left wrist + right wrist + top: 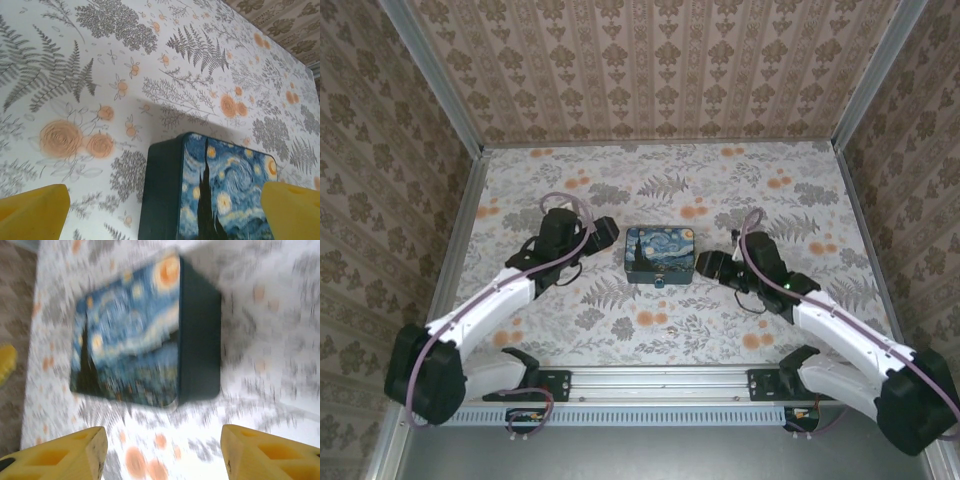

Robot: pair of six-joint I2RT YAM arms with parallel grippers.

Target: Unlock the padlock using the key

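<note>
I am looking down on a table (740, 190) covered in a pale print of grey ferns and orange blossoms. It is closed in on 3 sides by walls (650, 70) papered in a brown damask pattern. Bare metal posts (430, 75) stand at the back corners, and a slotted metal rail (660, 380) runs along the near edge, where both arms are bolted.

A blue swirl-painted tin (660, 255) lies flat at the middle of the table. A tiny speck sits at its near edge, against the wall of the tin. I take this for the padlock (663, 284), blue and hanging from the clasp on the tin's front.

The left pincer (607, 232) hangs just left of the tin. On the left wrist camera this pincer (162, 220) is spread wide, its 2 yellow fingers (32, 212) cut off at the bottom corners, and the frame's edge crops the tin's near part.

The right pincer (704, 266) hangs just right of the tin. The right wrist picture is smeared by motion, so the tin's edges and the table print are soft. There this pincer (162, 455) also gapes wide, gripping nothing, with the tin ahead of its fingers.
</note>
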